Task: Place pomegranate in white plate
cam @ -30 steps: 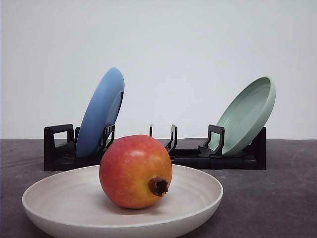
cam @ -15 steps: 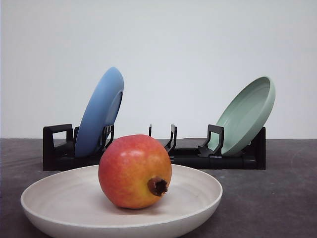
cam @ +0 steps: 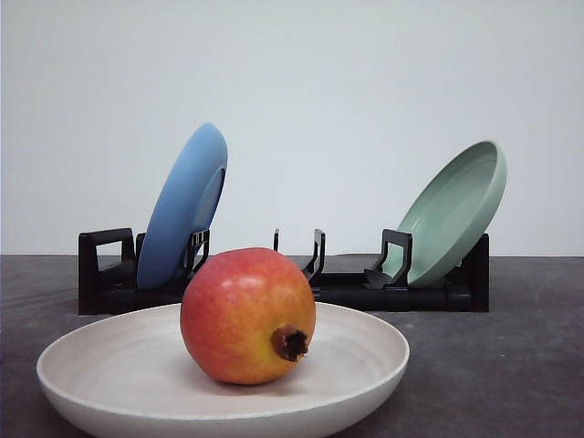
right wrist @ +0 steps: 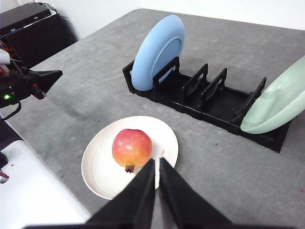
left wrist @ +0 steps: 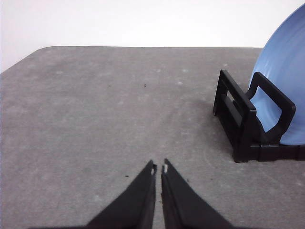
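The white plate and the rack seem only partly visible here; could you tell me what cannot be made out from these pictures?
- Front view: the white plate loses part of its underside to the bottom edge.
- Front view: the pomegranate hides part of the black rack.
- Left wrist view: the blue plate is cut by the right edge.
- Right wrist view: the right gripper covers the white plate's near rim; the green plate runs off the right edge.

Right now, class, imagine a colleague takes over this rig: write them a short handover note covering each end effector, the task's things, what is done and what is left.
Left end effector: shut, empty, over bare table beside the black rack.
Right end effector: shut, empty, raised well short of the white plate.
Pomegranate: resting inside the white plate, crown tip facing the front camera.
Done: the fruit is placed in the plate.
Left: nothing visible beyond parking the arms.
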Tool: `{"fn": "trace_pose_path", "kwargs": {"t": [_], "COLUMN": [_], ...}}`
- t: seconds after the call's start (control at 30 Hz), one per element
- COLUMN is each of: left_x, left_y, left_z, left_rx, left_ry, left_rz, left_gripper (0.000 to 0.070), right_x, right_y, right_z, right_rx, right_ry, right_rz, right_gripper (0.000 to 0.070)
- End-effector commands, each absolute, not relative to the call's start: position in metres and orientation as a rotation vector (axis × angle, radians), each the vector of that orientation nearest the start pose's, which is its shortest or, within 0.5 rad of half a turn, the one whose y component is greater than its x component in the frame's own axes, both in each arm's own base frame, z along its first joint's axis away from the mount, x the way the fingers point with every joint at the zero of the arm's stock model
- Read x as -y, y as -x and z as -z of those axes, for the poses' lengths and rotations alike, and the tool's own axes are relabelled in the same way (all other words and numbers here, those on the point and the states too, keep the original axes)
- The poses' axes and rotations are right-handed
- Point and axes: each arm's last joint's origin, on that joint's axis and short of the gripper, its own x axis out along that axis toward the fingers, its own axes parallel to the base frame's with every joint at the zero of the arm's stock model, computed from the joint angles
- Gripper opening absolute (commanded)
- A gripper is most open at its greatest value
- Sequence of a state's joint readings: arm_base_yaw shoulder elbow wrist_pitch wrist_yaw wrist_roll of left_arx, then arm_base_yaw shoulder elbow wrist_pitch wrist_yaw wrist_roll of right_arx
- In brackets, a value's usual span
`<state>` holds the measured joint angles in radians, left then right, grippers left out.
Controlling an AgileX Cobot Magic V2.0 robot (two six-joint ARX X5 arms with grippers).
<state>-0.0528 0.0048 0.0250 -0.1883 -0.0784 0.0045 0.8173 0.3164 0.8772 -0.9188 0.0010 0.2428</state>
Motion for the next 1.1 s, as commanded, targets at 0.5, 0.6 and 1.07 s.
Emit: {"fn": "trace_pose_path", "kwargs": {"t": [0.5,0.6,1.07], "left_x": [0.0028,0.0028,0.0027], "left_y": [-0.0955,-0.0955,-0.0955], "left_z": [-0.1495,-0.1495,-0.1495], "left_rx": [-0.177,-0.177,-0.177], "left_ry": [-0.071,-0.071,-0.07], "left_rz": [-0.019,-0.019,-0.019], "left_gripper": [0.0,0.0,0.0], "right_x": [-0.0254,-0.0254,-0.0254], "right_y": [-0.0234,-0.0234,-0.0234], "right_z": [-0.3356,-0.3356,-0.3356], "right_rx": [-0.422,-0.422,-0.422], "right_ry": [-0.085,-0.085,-0.085], "right_rz": [-0.771,-0.771,-0.771], "right_gripper": [0.0009,0.0009,0.0009]}}
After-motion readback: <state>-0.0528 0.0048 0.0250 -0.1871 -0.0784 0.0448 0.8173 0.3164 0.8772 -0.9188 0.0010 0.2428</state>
